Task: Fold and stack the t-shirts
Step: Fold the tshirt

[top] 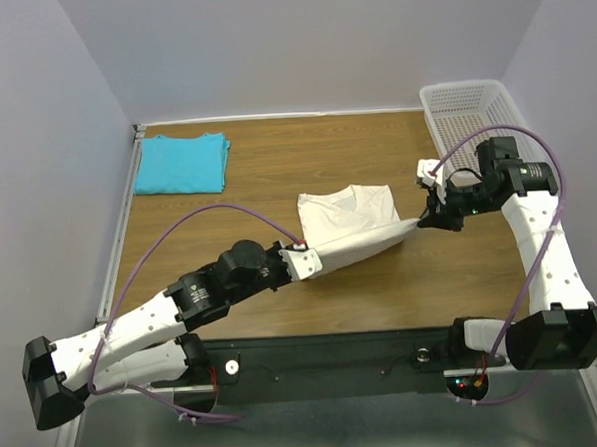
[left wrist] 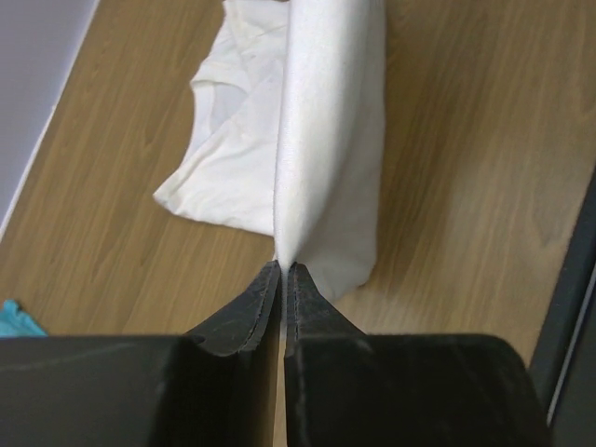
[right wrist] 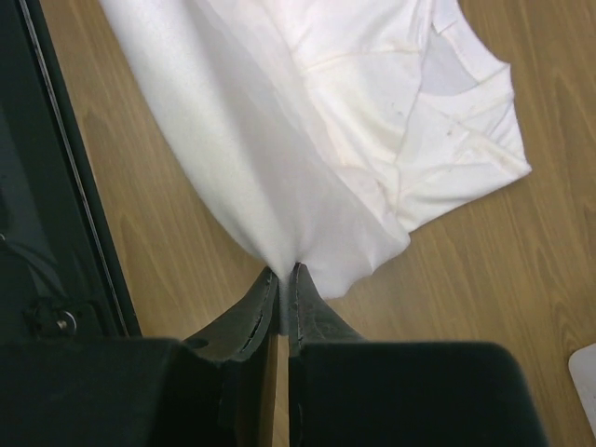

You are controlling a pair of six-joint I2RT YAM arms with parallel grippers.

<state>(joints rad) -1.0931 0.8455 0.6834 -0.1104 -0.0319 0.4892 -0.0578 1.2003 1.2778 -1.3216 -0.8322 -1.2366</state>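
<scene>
Wood-grain table [top: 402, 293] takes up most of the overhead view, stretching from the arm bases to the far wall. Near its middle lies the cream shirt [top: 350, 213], partly folded. Its collar and sleeve end rests flat on the wood toward the far side, while its near edge is raised off the surface and pulled into a taut line between the two arms. The blue shirt [top: 182, 161] sits in the far left corner, folded flat and well apart from the cream one. A white basket [top: 470, 109] with perforated walls stands at the far right corner. The left gripper [left wrist: 282, 270] has its black fingers pressed together on the left end of the raised cream edge, and the cloth rises from the tips in a narrow upright fold. The right gripper [right wrist: 284, 272] pinches the right end of that edge the same way, with the fabric fanning out from its closed tips toward the collar.
</scene>
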